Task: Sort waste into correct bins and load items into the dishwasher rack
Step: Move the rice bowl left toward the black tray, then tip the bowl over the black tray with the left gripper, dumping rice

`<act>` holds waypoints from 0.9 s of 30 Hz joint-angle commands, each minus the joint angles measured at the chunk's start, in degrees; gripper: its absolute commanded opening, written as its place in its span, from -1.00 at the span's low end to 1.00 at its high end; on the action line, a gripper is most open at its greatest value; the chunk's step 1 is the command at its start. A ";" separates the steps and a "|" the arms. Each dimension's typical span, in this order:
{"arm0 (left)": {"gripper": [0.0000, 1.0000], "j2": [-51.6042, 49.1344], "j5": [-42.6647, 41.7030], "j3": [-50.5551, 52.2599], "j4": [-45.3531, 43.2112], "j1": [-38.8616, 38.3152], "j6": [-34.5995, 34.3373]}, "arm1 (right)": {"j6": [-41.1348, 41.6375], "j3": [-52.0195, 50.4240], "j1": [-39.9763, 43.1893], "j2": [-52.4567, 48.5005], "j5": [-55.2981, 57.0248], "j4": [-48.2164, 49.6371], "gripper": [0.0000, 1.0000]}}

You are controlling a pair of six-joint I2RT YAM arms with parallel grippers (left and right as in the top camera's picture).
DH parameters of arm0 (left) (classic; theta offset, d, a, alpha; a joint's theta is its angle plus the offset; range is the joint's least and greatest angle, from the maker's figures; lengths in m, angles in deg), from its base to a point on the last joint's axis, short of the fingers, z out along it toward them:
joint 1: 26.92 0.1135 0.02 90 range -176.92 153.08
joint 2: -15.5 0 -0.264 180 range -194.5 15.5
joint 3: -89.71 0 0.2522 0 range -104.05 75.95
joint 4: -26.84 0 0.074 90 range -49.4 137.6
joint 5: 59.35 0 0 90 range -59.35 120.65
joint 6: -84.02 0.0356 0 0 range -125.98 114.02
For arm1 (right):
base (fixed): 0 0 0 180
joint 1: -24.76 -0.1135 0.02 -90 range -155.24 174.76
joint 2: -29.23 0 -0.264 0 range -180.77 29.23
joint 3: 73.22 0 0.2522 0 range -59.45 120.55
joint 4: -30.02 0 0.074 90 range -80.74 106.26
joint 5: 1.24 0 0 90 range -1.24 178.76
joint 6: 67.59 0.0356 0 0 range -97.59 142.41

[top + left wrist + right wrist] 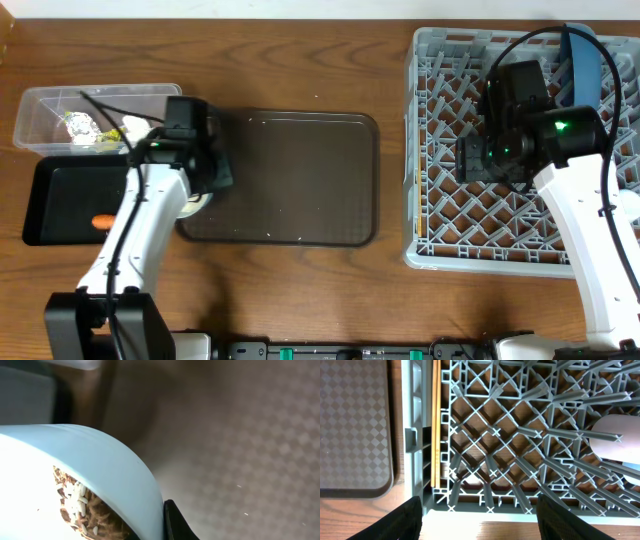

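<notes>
The left gripper (203, 178) sits over the brown tray's (300, 180) left edge and hides most of the bowl (100, 470). One fingertip (172, 520) lies against the bowl's outer wall and the other is out of frame, but the gripper holds the bowl by its rim. Rice (75, 502) clings inside. Right of the tray, the right gripper (480, 522) hangs spread wide over the rack (415, 400), with chopsticks (436, 425) along the rack's tray-side wall.

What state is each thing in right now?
Bowl: rice and brown bits inside.
Left pincer: at bowl, gripping its rim.
Right pincer: open, empty.
Blue plate: on edge in rack.
Chopsticks: lying along rack's edge.
Pinkish cup: in rack.
Carrot: in black tray.
Clear tub: holds wrappers, tissue.
</notes>
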 commanded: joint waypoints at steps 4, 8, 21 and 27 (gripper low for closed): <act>-0.88 0.63 -0.28 -1.86 -1.07 5.88 0.72 | -0.44 -0.13 0.28 0.20 0.85 -0.15 0.38; -0.88 0.63 -8.07 -2.27 -3.67 9.92 2.32 | -0.44 -0.13 0.28 0.20 0.85 -0.24 0.38; -0.88 -0.17 -24.70 -2.27 -10.97 24.04 2.51 | -0.42 -0.13 0.28 0.20 0.85 -1.03 0.38; -0.88 -2.75 -31.58 -2.25 -12.11 28.28 2.51 | -0.44 -0.13 0.28 0.20 0.85 -1.09 0.38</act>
